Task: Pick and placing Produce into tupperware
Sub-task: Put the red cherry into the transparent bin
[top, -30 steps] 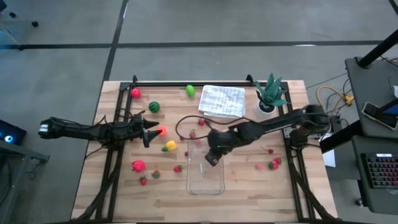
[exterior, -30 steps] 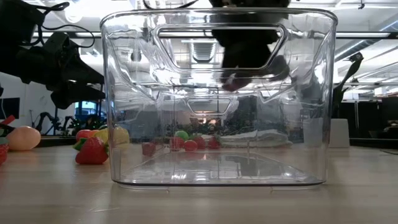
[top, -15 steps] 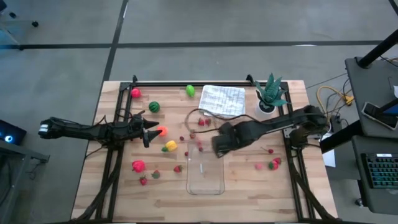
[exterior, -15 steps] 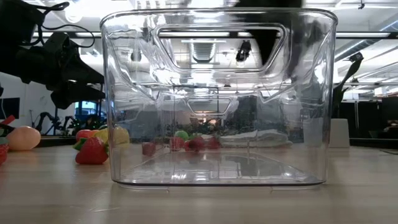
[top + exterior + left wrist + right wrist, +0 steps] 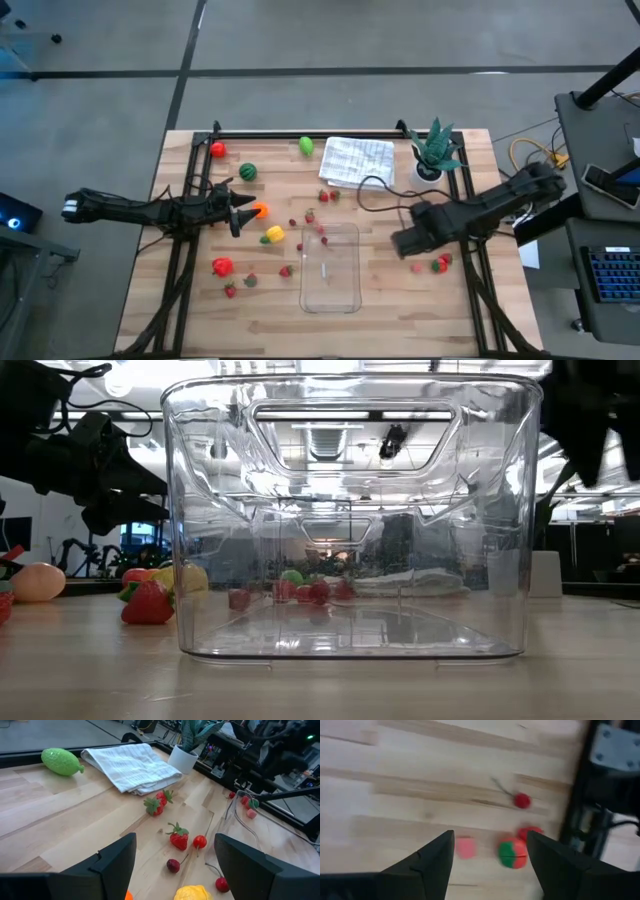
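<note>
High view showed me the tupperware [image 5: 331, 267] lying near the middle of the counter [image 5: 200, 310], and I could not tell whether any produce sat inside it; strawberries [image 5: 286, 271], a yellow piece [image 5: 274, 234] and a striped melon [image 5: 247, 172] lay loose around it. My right gripper [image 5: 407, 243] hung just beside the tupperware with its jaws spread and empty, above a pink piece [image 5: 465, 847] and a red-and-green one [image 5: 512, 854]. My left gripper [image 5: 243, 211] waited by an orange piece [image 5: 261, 211], jaws spread, holding nothing.
</note>
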